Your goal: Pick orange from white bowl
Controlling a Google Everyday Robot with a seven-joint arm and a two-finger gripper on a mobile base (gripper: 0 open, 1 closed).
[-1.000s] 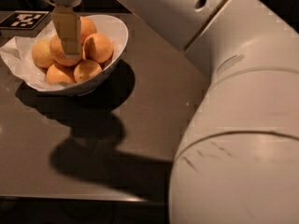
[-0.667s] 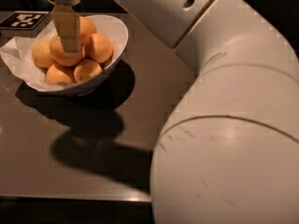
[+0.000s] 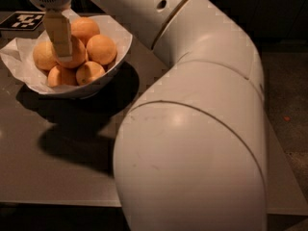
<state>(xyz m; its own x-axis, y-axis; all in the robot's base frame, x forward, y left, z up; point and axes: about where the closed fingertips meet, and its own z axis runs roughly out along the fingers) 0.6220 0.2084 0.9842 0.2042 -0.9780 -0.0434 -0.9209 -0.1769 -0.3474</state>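
The white bowl (image 3: 121,47), lined with crinkled white paper, stands at the table's far left and holds six oranges. My gripper (image 3: 63,57) reaches down above the pile. Its tip hovers above the orange (image 3: 77,56) in the middle of the pile, which it partly hides. Smaller oranges lie around it: one behind (image 3: 85,28), one to the right (image 3: 102,48), one to the left (image 3: 43,56) and two in front (image 3: 89,72).
The grey table (image 3: 53,167) runs to a front edge at the bottom. My large white arm (image 3: 192,148) covers the right half of the view. A black-and-white marker tag (image 3: 21,20) lies behind the bowl. Dark floor shows at the far right.
The arm's big elbow link has swung left and covers more of the table. The gripper has moved a little left, above the oranges.
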